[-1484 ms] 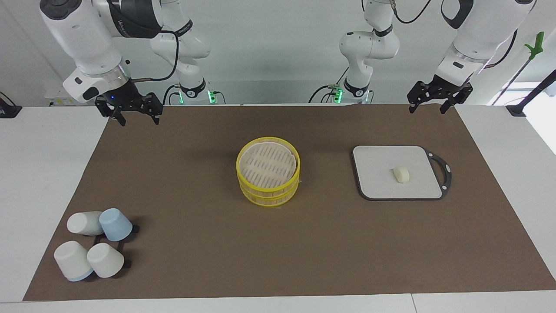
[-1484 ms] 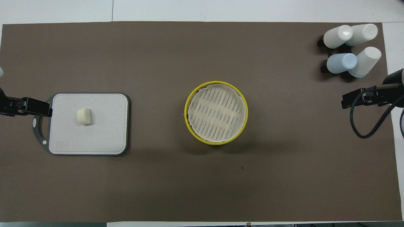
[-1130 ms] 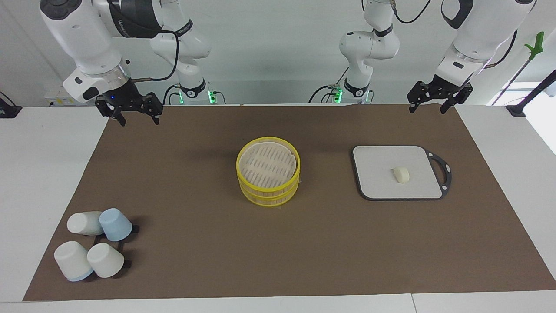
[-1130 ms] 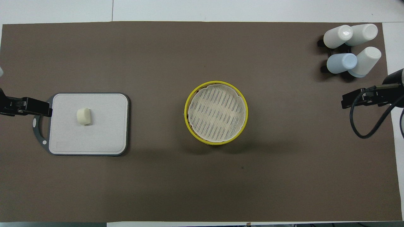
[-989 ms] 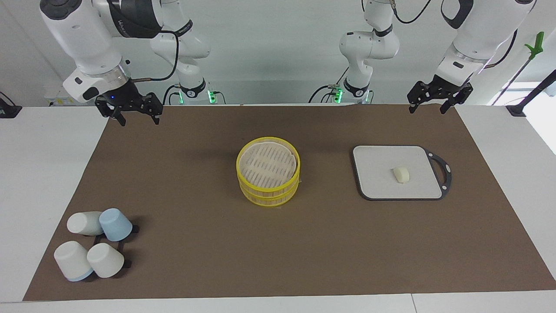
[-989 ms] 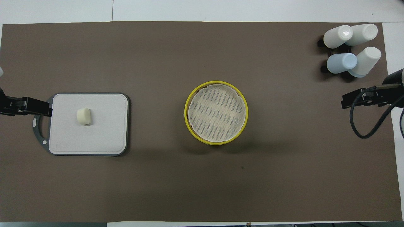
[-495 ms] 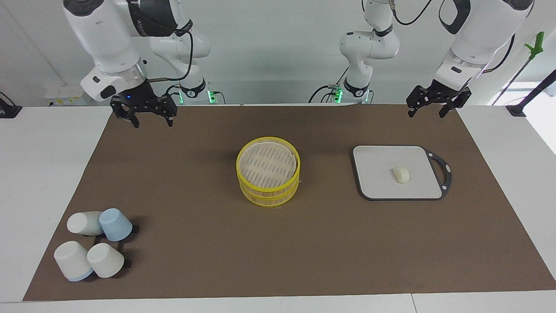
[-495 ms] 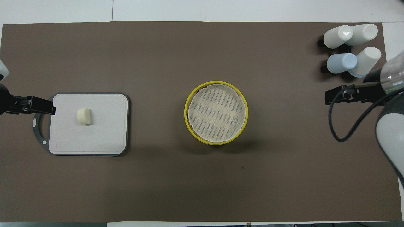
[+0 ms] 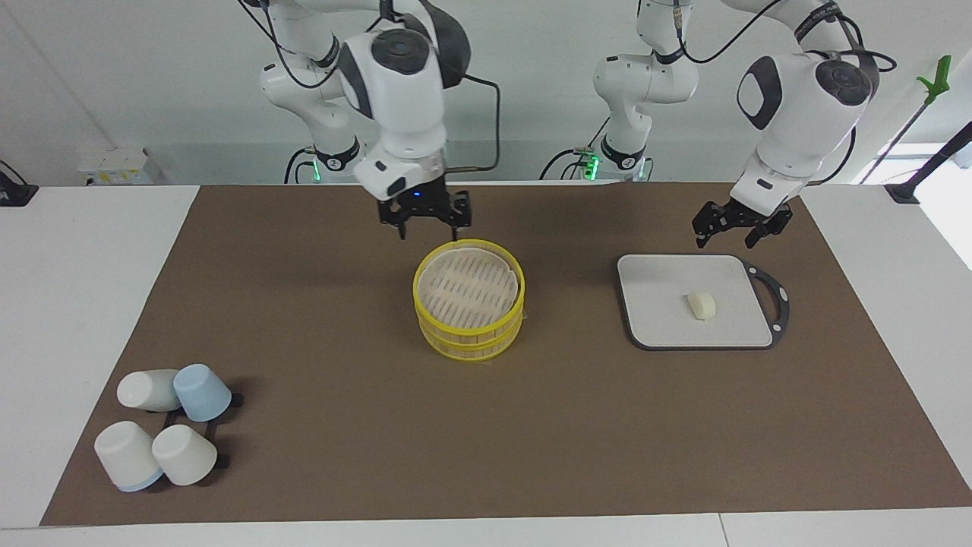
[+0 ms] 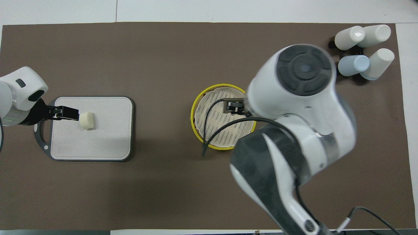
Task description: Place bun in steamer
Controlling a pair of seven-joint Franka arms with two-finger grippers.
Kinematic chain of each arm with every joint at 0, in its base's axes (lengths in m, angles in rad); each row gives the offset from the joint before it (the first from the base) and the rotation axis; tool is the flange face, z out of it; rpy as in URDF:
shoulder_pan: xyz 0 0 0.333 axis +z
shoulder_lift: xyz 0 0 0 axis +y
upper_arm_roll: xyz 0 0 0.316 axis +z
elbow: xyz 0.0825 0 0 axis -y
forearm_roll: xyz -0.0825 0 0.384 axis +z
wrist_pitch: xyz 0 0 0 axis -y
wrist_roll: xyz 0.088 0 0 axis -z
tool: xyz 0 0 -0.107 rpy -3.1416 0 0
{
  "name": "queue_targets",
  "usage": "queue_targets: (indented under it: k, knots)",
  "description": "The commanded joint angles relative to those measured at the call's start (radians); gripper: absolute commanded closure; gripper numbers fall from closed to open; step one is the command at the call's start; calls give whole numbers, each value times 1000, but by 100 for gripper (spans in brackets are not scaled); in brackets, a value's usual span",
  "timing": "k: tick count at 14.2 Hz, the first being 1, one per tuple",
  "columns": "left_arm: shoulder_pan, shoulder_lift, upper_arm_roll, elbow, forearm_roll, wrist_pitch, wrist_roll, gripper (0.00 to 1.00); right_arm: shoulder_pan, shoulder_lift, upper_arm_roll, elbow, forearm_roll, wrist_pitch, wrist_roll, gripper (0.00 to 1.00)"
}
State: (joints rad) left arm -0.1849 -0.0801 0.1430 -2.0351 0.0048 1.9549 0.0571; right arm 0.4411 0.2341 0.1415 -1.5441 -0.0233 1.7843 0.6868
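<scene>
Bun [image 9: 702,305] lies on grey board [image 9: 653,292], untouched. Left tool [image 9: 732,230] over board's handle side, fingers apart, empty. Right tool [image 9: 425,223] over steamer, fingers apart, empty. Risk: soft bun squashed by hard pinch; arms crowding at steamer.

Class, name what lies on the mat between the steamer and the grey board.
Nothing: between steamer and grey board only bare brown mat, clearest in the facing view.

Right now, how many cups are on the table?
4, clustered at the right arm's end: two white cups, one blue cup, one white cup with blue rim.
</scene>
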Motion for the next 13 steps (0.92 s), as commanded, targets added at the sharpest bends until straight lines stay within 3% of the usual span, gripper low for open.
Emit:
queue_targets:
  k: [1, 4, 7, 9, 13]
  knots:
    - [16, 3, 0, -128, 12, 168, 23, 0, 62, 148, -7, 163, -18, 9, 59, 5]
    - [48, 71, -2, -157, 12, 260, 101, 0, 146, 241, -13, 212, -36, 41, 155, 8]
    - [71, 140, -2, -180, 12, 359, 109, 0, 151, 258, -10, 199, -53, 118, 161, 9]
    - [74, 148, -2, -226, 12, 436, 106, 0, 157, 267, -10, 182, -53, 139, 165, 10]
    - [74, 201, -5, -231, -31, 498, 99, 0, 151, 269, -10, 135, -53, 176, 163, 12]
